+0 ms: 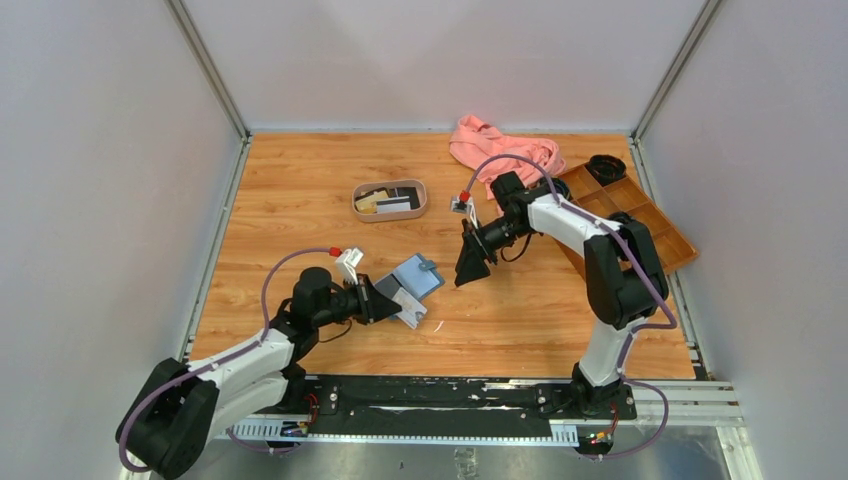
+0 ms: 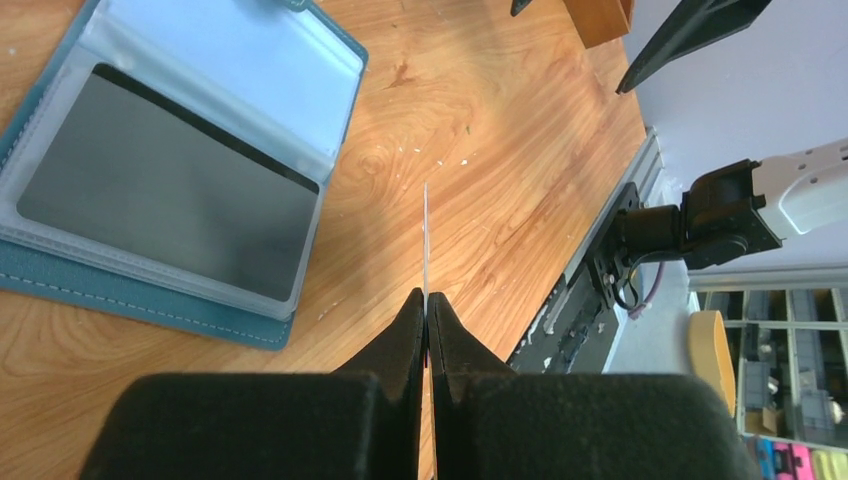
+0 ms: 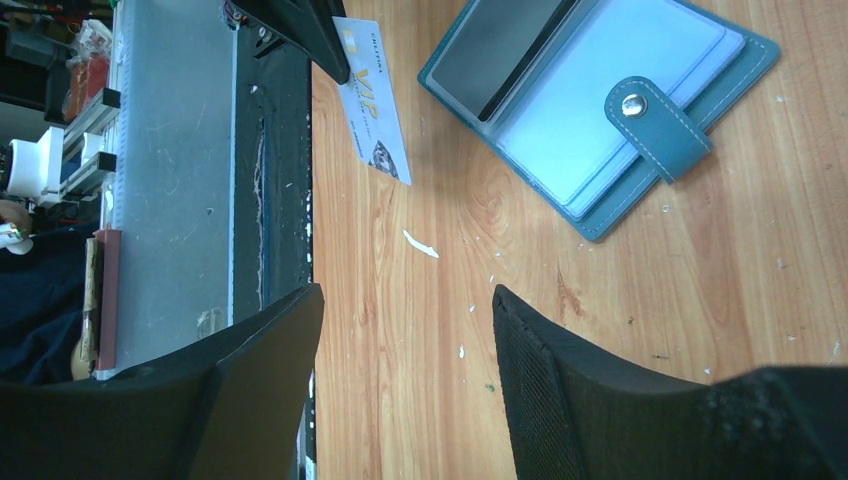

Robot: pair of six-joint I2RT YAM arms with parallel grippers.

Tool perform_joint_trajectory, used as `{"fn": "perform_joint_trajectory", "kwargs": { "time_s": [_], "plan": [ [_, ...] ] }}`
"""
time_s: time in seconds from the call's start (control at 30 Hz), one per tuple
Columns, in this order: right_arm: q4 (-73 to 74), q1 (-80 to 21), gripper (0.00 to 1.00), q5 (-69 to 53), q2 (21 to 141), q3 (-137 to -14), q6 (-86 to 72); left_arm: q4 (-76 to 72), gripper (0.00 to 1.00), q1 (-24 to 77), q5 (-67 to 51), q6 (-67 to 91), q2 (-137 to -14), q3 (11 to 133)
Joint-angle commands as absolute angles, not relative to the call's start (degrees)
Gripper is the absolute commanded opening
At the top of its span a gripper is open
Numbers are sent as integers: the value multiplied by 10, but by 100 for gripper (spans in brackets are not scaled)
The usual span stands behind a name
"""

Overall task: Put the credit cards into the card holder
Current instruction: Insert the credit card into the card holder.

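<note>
Left end effector (image 2: 426, 298) pinches card (image 3: 375, 105) beside card holder (image 3: 610, 150)

Card holder (image 1: 420, 276) on the table (image 1: 290, 230), tray (image 1: 356, 200) of credit cards (image 1: 393, 203) behind it, cloth (image 1: 495, 148) and wooden box (image 1: 668, 243) rightward.

Wood-grain tabletop (image 1: 300, 210), surface sound, small pale specks scattered across it. One white scrap (image 3: 421, 244) lies loose on the boards near the front. Crumpled pink cloth (image 1: 503, 150) sits at the back edge, right of centre. A brown compartmented wooden box (image 1: 672, 238) lies at an angle along the right side. A black round object (image 1: 606, 165) sits at its far end. An oval pinkish-rimmed tray (image 1: 355, 203) stands mid-table towards the back. Plain pale walls (image 1: 100, 150) enclose three sides. A black base plate (image 1: 440, 400) runs along the near edge.
</note>
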State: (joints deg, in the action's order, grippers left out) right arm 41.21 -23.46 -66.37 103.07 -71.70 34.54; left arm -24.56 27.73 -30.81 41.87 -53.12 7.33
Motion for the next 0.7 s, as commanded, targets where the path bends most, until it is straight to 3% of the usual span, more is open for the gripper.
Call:
{"fn": "perform_joint_trajectory", "kwargs": {
  "time_s": [0.0,0.67],
  "plan": [
    [401,-231,66,-661,1045,-707,324,-320,0,272,-301,444,-561,60],
    [396,-231,66,-653,1060,-708,318,-433,0,255,-314,477,-663,43]
  ]
}}
